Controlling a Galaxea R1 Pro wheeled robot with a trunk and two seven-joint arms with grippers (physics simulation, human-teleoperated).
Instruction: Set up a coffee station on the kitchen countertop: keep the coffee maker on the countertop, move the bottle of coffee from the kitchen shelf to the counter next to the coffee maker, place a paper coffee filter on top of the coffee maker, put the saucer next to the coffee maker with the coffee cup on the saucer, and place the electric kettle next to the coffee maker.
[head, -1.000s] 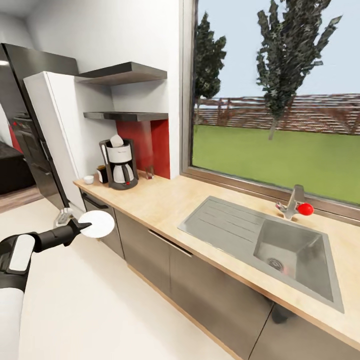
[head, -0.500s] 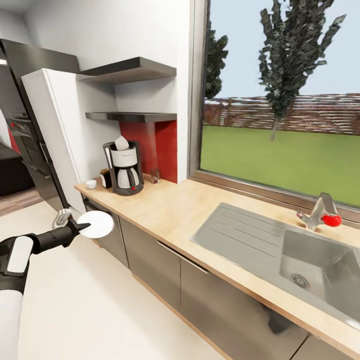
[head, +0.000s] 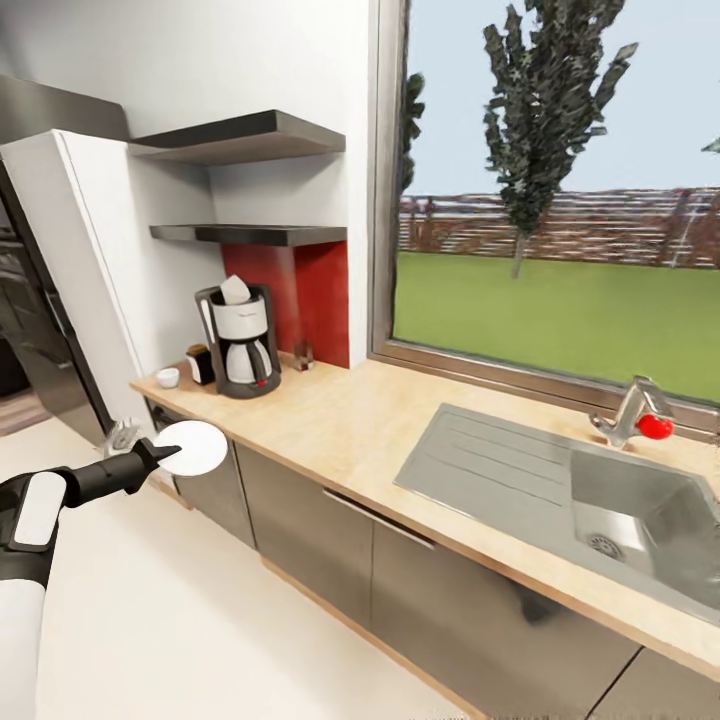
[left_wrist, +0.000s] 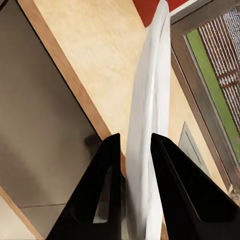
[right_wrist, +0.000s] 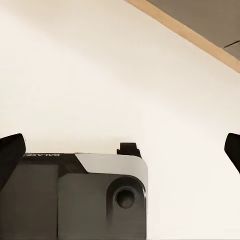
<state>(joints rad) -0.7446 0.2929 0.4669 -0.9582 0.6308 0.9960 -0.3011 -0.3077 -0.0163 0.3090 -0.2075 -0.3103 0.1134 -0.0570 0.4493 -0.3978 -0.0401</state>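
The left gripper (left_wrist: 131, 150) has its two black fingers (left_wrist: 102, 190) pinched on the rim of the saucer (left_wrist: 150, 130), holding it out edge-on over the floor in front of the cabinets, just short of the worktop's (head: 350, 425) front edge. The right gripper's fingers (right_wrist: 11, 152) sit spread wide apart at the sides of its own camera view with nothing between them, just pale floor below.

Out past the saucer, at the far left end of the worktop by the red wall panel, the coffee maker (head: 241, 340) stands with what looks like a paper filter (head: 234, 289) already poking out of the top. Beside it is a small dark bottle (head: 200, 364), probably the coffee, then the coffee cup (head: 167, 377) near the end edge.

So I'd say the filter and bottle are done. The saucer needs setting down, the cup goes on it, and there's the kettle to fetch.
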